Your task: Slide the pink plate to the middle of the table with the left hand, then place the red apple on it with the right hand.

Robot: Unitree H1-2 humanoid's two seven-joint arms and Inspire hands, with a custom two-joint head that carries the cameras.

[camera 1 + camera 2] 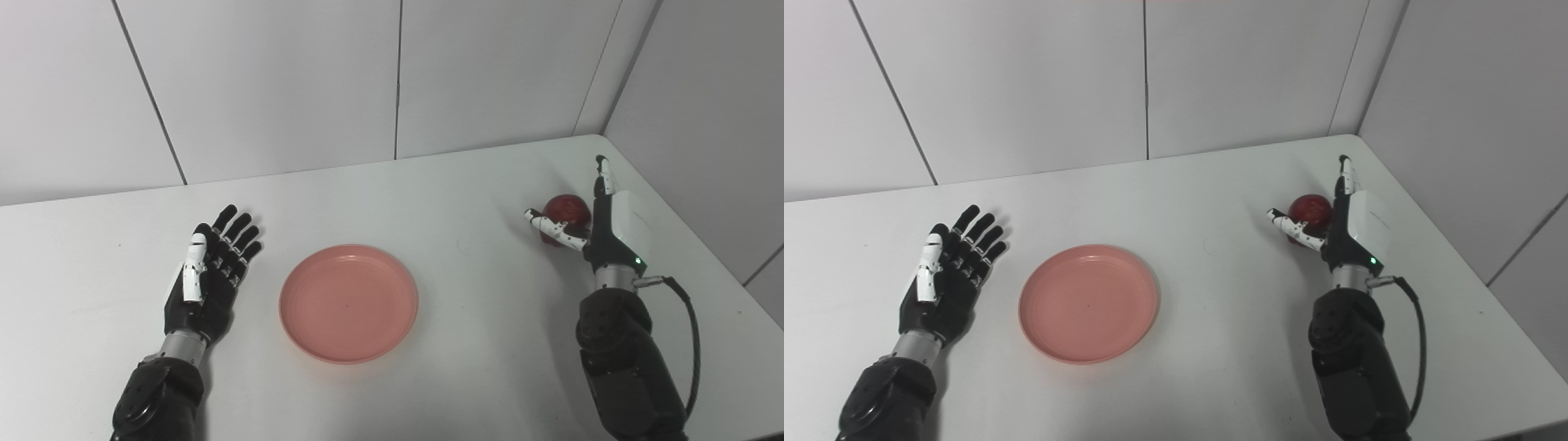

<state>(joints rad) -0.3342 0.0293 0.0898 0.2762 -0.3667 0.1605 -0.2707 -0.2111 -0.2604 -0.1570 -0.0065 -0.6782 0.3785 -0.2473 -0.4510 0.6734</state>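
While red apple (565, 211) sits between spread right hand (603, 229) fingers (551, 229) | left hand (205, 275) splayed, empty | pink plate (348, 303) mid-table

The white table (478, 184) lies bare between the pink plate (348, 303), at lower centre of the frame, and the red apple (566, 211) at right. Wall panels (275, 79) close the top of the frame and the right edge, well clear of the apple. The right hand (603, 223) flanks the apple, perhaps touching it. The left hand (208, 269), fingers spread, lies just left of the plate.
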